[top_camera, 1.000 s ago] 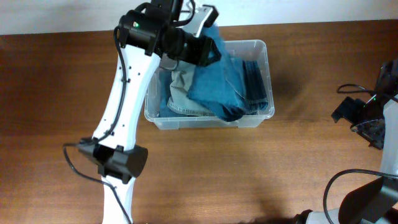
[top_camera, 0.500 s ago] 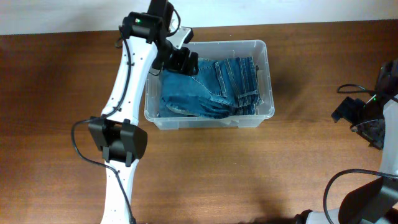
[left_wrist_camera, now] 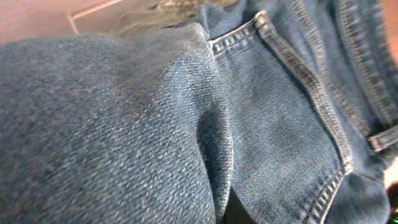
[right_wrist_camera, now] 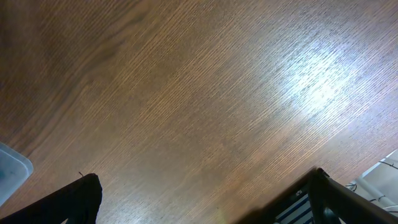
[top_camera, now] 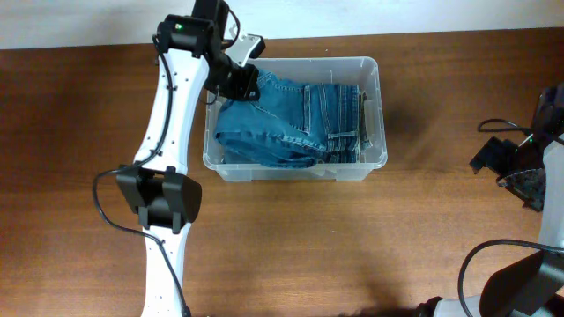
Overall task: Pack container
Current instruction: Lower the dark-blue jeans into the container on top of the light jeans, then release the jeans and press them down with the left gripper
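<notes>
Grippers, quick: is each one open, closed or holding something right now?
Left gripper: closed on the jeans in the container, holding them.
Right gripper: open, holding nothing, above the table.

I am stretching my left arm (top_camera: pixel 172 132) from the near edge of the desk (top_camera: pixel 352 246) toward its far edge, with my left gripper (top_camera: pixel 240 81) pointing down. Its jaws are closed on the jeans. I am keeping my right arm (top_camera: pixel 533 163) folded by the right edge and holding my right gripper (right_wrist_camera: pixel 202 196) spread wide.
</notes>
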`<action>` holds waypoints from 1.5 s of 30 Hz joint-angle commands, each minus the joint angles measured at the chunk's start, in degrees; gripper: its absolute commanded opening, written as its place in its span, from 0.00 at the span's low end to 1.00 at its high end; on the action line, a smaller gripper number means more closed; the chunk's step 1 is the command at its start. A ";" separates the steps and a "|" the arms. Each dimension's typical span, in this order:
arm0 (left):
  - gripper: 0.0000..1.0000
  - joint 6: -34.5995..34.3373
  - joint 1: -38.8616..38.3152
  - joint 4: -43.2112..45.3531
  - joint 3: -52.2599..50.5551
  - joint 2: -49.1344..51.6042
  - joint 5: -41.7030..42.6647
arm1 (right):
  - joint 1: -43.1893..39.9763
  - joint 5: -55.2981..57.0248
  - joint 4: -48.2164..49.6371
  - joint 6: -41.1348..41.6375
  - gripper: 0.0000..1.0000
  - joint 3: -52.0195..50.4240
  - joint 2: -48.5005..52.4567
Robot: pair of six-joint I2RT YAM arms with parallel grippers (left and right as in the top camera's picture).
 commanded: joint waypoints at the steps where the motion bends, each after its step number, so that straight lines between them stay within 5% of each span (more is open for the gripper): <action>1: 0.01 2.51 0.00 0.00 5.38 -0.04 7.78 | -0.04 0.09 0.04 0.48 0.98 -0.04 0.00; 8: 0.01 3.85 -2.01 -3.41 16.00 -0.22 11.80 | -0.04 0.09 0.04 0.48 0.98 -0.04 0.00; 14: 0.01 5.60 -2.45 -4.17 15.45 0.66 9.81 | -0.04 0.09 0.04 0.48 0.99 -0.04 0.00; 20: 0.15 5.51 -2.47 -4.26 12.70 2.21 6.71 | -0.04 0.09 0.04 0.48 0.98 -0.04 0.00; 21: 0.25 5.44 -2.45 -4.39 12.52 2.56 6.19 | -0.04 0.09 0.04 0.48 0.98 -0.04 0.00; 25: 0.99 3.17 -2.29 -4.52 12.52 3.48 0.70 | -0.04 0.09 0.04 0.48 0.98 -0.04 0.00; 30: 0.99 3.21 -2.19 -4.76 13.29 3.08 -7.37 | -0.04 0.09 0.04 0.48 0.98 -0.04 0.00; 39: 0.99 2.32 -1.81 -2.29 20.74 -1.49 -9.18 | -0.04 0.09 0.04 0.48 0.98 -0.04 0.00; 45: 0.99 -4.92 -1.81 -2.71 23.19 -5.29 -21.24 | -0.04 0.09 0.04 0.48 0.98 -0.04 0.00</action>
